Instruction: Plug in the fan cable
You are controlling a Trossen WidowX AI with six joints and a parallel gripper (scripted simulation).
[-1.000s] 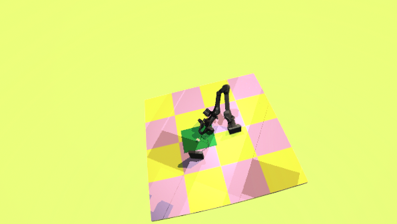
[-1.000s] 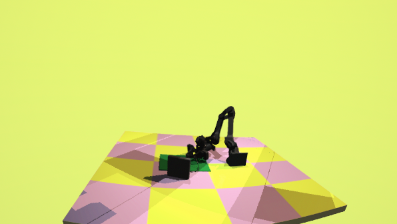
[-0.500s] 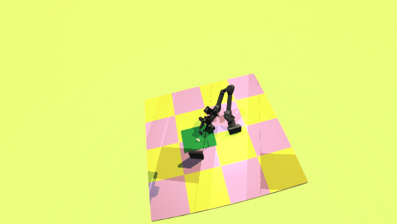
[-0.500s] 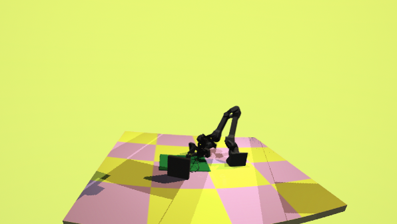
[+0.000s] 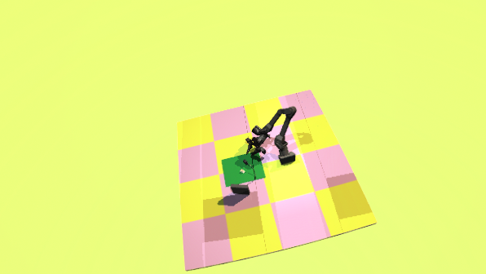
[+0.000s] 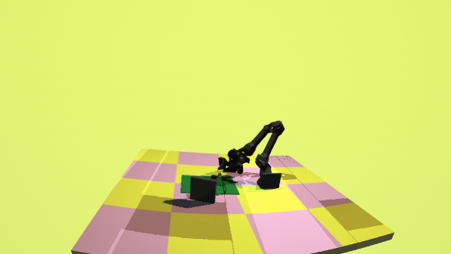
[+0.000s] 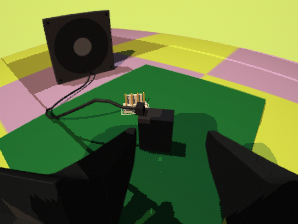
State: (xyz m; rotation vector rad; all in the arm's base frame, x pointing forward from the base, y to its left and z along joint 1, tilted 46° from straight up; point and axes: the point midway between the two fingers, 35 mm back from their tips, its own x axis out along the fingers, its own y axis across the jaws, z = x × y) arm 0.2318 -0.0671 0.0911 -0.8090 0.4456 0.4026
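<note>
The white four-pin header [image 7: 128, 112] [image 5: 242, 171] stands on the green board [image 7: 240, 110] [image 5: 230, 166] [image 6: 185, 182], its metal pins bare. The black plug [image 7: 156, 131] [image 5: 245, 162] is on the robot's side of the header, apart from it in the top view; whether it rests flat on the board is hard to tell. Its dark cable [image 7: 95, 101] leaves at the top and runs left. My gripper [image 7: 172, 136] [image 5: 255, 152] is open, with nothing between its fingers. The plug lies just beyond the fingertips, nearer the left finger in the wrist view.
The black square fan [image 7: 82, 46] [image 5: 240, 189] [image 6: 203, 190] stands upright beyond the board's far edge. The cable bends on the left side of the board in the wrist view. The arm's base [image 5: 287, 158] [image 6: 269, 181] stands right of the board.
</note>
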